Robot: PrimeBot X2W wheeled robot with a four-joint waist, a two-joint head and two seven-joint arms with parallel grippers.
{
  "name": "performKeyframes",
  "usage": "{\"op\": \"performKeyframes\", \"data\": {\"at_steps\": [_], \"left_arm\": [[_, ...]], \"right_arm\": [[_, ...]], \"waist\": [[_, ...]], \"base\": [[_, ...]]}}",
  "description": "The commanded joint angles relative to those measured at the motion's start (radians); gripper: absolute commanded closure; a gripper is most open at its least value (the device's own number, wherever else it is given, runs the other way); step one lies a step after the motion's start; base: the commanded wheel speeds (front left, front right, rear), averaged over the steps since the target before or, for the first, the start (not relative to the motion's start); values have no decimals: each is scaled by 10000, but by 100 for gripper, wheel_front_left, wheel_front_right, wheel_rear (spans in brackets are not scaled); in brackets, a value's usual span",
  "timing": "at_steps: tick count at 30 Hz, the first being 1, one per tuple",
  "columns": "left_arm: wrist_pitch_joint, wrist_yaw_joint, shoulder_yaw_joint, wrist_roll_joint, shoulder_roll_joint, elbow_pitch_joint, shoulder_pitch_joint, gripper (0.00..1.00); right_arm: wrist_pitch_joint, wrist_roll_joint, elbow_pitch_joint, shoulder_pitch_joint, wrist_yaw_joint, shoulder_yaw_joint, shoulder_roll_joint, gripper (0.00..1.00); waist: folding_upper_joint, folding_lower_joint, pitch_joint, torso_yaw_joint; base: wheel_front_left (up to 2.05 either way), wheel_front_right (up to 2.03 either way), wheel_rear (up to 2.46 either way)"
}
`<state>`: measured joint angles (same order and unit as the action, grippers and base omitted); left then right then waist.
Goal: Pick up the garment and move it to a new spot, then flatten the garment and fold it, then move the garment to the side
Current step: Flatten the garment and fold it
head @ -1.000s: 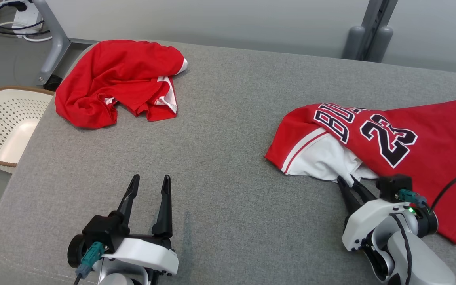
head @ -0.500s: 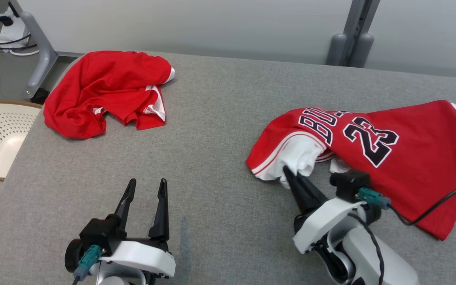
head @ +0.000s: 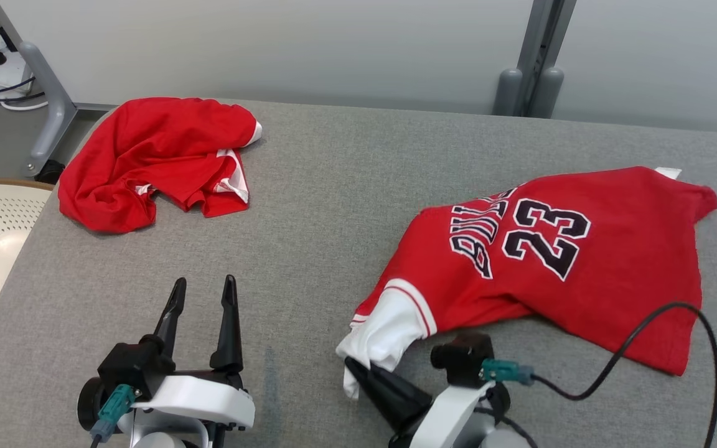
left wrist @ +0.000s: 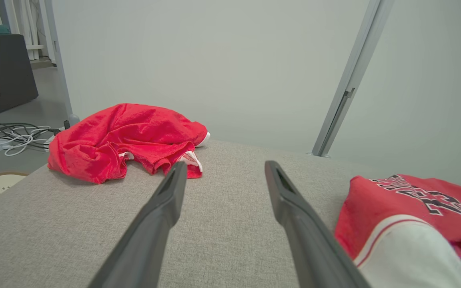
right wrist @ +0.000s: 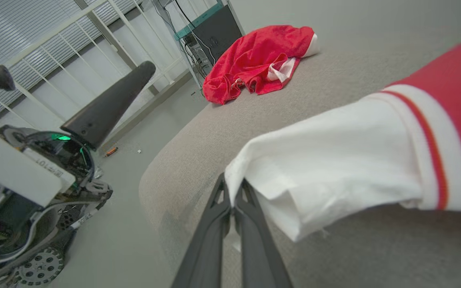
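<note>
Pinch on white sleeve of jersey: your right gripper was closed on it, left gripper gaped empty; hasty dragging could have slipped the hem.

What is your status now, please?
Status: right end effector shut on jersey sleeve; left end effector open, idle; other red garment far off, not blocking.

A test lab is suggested by a padded grey surface, partition walls, floor cables and a dark equipment box.
</note>
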<state>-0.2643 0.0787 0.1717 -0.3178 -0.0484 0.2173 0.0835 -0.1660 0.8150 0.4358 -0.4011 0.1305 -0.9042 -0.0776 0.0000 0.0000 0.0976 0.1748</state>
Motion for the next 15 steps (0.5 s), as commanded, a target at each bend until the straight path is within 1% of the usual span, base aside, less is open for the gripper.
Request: {"op": "performKeyframes", "data": {"at_steps": [1,2,3,4,5,6,7,11,15], "left_arm": [[-3,-77,-96,46,-39,-48,-103,0],[-3,-62,-136,55,-39,-60,-111,0],[-2,-62,-168,63,-37,-73,-110,0],[-2,-53,-206,63,-37,-94,-111,0],[-3,-35,-229,60,-39,-118,-116,0],[-2,-30,-233,56,-36,-131,-124,0],[-3,-38,-232,47,-37,-136,-134,0],[-2,-35,-185,2,-39,-125,-155,0],[-3,2,-200,-3,-39,-139,-212,0]], "right_arm": [[40,182,84,174,5,-228,36,100],[-6,242,158,199,5,-373,57,100],[-65,326,210,222,5,-519,79,84],[-111,379,267,265,5,-665,112,64],[-121,444,320,300,5,-789,135,51],[-154,526,377,327,5,-875,146,17],[-180,580,450,338,5,-960,149,1],[-333,687,737,398,5,-961,-37,0],[-665,736,614,537,5,-463,-433,0]], "waist": [[0,0,4,-12],[0,0,8,-26],[0,0,16,-46],[0,0,25,-71],[0,0,35,-110],[0,0,41,-151],[0,0,45,-194],[0,0,29,-374],[0,0,-18,-573]], "base": [[0,0,0],[0,0,0],[0,0,0],[0,0,0],[0,0,0],[0,0,0],[0,0,0],[0,0,0],[0,0,0]]}}
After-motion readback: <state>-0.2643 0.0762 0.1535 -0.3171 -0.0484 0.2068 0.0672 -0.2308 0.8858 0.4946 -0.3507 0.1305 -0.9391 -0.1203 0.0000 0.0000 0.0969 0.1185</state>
